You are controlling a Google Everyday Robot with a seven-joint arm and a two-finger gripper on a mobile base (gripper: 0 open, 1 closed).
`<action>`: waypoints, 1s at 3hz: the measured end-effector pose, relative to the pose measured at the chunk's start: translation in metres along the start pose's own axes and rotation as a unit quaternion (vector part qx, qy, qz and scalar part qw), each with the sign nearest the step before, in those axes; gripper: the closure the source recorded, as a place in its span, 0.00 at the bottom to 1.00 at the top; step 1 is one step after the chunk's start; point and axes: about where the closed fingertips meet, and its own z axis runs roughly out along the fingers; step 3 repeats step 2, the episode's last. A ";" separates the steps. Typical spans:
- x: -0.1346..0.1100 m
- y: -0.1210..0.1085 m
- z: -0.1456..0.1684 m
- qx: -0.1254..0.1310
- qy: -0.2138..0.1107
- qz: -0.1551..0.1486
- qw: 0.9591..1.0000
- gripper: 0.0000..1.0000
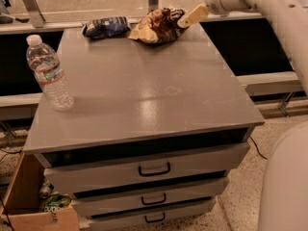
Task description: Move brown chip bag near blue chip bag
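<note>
The brown chip bag (156,25), crinkly brown and cream, lies at the far edge of the grey table top (144,90). The small dark blue chip bag (106,27) lies just left of it, with a narrow gap between them. My gripper (186,18) reaches in from the upper right. It is open and holds nothing. One cream finger (195,14) shows, with its tip at the brown bag's right edge. The other finger is hidden.
A plastic water bottle (48,71) stands upright at the table's left edge. Three drawers with handles (154,169) sit under the top. A cardboard box (33,206) with litter stands on the floor at the lower left. My white arm (274,13) crosses the right side.
</note>
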 end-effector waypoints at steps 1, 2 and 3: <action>-0.002 -0.023 -0.076 0.000 0.002 -0.012 1.000 0.00; 0.001 -0.031 -0.142 0.015 0.001 0.012 1.000 0.00; 0.001 -0.031 -0.142 0.015 0.001 0.012 1.000 0.00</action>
